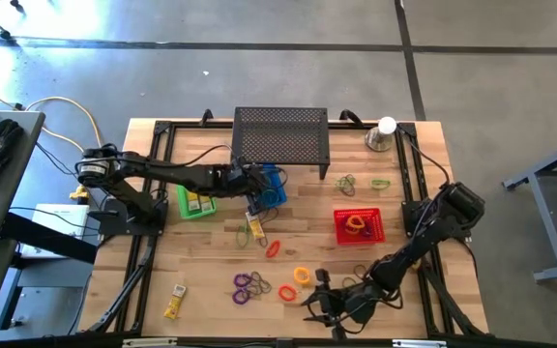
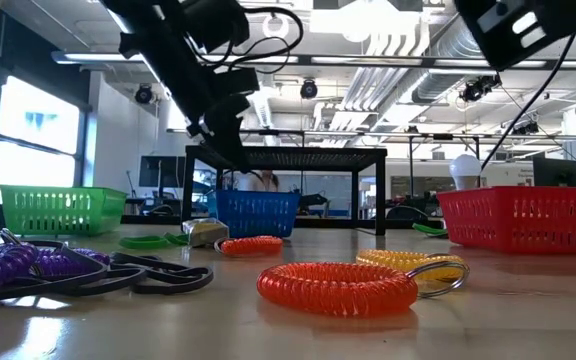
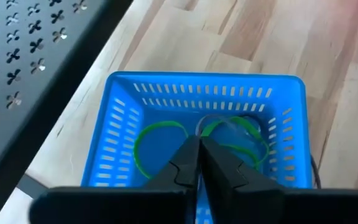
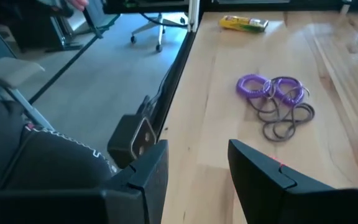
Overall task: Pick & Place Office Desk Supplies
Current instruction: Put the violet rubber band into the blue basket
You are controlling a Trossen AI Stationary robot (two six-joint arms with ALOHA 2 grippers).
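My left gripper (image 3: 199,144) is shut and empty. It hangs above the blue basket (image 3: 197,112), which holds green loops (image 3: 160,140); it also shows in the high view (image 1: 256,186). My right gripper (image 4: 197,158) is open and empty, well above the table's near edge (image 1: 310,297). It faces purple coils (image 4: 269,87) and grey loops (image 4: 288,119). Loose on the wood lie orange coils (image 1: 295,283), a red coil (image 1: 273,248), green loops (image 1: 380,183) and a yellow packet (image 1: 174,302). Another packet (image 1: 255,227) lies near the blue basket.
A green basket (image 1: 195,203) with yellow packets stands left of the blue one. A red basket (image 1: 358,225) holds yellow and orange loops. The black perforated stand (image 1: 280,135) stands at the far edge, just behind the blue basket. A silver cup with a white ball (image 1: 383,133) is at the far right.
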